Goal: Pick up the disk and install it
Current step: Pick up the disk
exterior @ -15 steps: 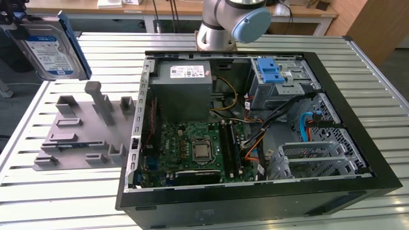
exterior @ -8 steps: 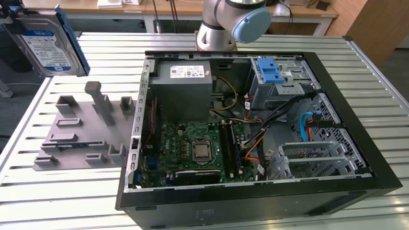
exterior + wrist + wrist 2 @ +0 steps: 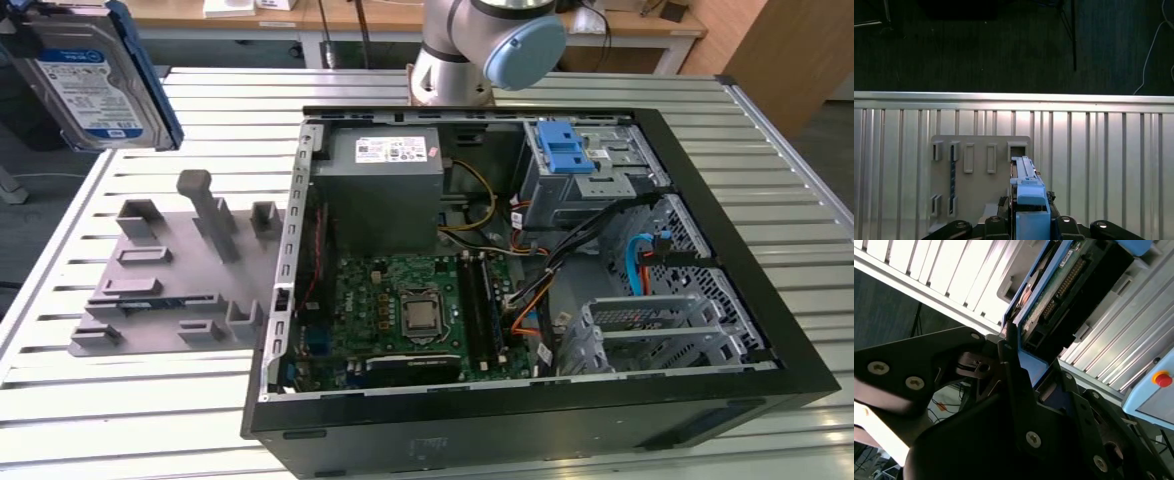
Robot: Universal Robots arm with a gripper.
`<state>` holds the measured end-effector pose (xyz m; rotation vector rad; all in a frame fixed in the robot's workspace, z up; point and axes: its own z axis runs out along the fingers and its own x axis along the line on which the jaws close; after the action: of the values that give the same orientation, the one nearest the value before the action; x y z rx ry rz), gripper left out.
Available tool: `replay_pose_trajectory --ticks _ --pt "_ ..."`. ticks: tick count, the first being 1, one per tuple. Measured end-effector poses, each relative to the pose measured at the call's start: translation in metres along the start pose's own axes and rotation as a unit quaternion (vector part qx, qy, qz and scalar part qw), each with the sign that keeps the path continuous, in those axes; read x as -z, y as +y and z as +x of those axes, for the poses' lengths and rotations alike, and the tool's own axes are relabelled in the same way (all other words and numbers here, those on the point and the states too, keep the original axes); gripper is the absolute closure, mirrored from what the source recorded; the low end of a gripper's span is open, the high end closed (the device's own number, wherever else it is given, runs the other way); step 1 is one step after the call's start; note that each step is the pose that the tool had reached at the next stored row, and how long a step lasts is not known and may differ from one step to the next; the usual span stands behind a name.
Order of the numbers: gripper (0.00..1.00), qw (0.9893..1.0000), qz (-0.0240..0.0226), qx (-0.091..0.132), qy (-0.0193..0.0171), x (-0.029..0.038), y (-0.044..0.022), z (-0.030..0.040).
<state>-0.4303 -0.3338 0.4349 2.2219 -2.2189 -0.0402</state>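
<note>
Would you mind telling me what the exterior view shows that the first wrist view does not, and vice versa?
The exterior view adds the open computer case, with its motherboard, grey power supply box and blue-latched drive cage, plus part of the arm. The first wrist view adds the dark floor beyond the table edge and the tool clamped on the disk, seen edge-on. Both share the disk, the grey slotted fixture and the slatted table.
</note>
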Motion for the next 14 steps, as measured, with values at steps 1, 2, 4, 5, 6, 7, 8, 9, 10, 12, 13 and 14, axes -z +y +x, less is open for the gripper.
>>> replay_pose_trajectory --ticks 1,2,4,5,6,7,8,9,10,12,13,14 --pt "0.64 1.0 0.0 0.0 0.0 0.0016 0.0 0.0" --pt "0.64 1.0 0.0 0.0 0.0 0.0032 0.0 -0.0001" --pt "0.64 1.0 0.0 0.0 0.0 0.0061 0.0001 -0.0001" --pt "0.64 1.0 0.0 0.0 0.0 0.0075 0.0001 -0.0001" --pt "0.64 1.0 -0.0001 0.0 0.0 0.0093 0.0002 -0.0002" --pt "0.64 1.0 -0.0001 0.0 0.0 0.0109 0.0002 -0.0002" --pt "0.64 1.0 0.0 0.0 0.0 0.0125 0.0002 -0.0002" --pt "0.64 1.0 0.0 0.0 0.0 0.0141 0.0003 -0.0002" --pt "0.64 1.0 0.0 0.0 0.0 0.0159 0.0003 -0.0003" --pt "0.64 1.0 0.0 0.0 0.0 0.0192 0.0004 -0.0003" --pt "0.64 1.0 -0.0001 0.0 0.0 0.0211 0.0004 -0.0004" --pt "0.64 1.0 -0.0001 0.0 0.0 0.0228 0.0004 -0.0004"
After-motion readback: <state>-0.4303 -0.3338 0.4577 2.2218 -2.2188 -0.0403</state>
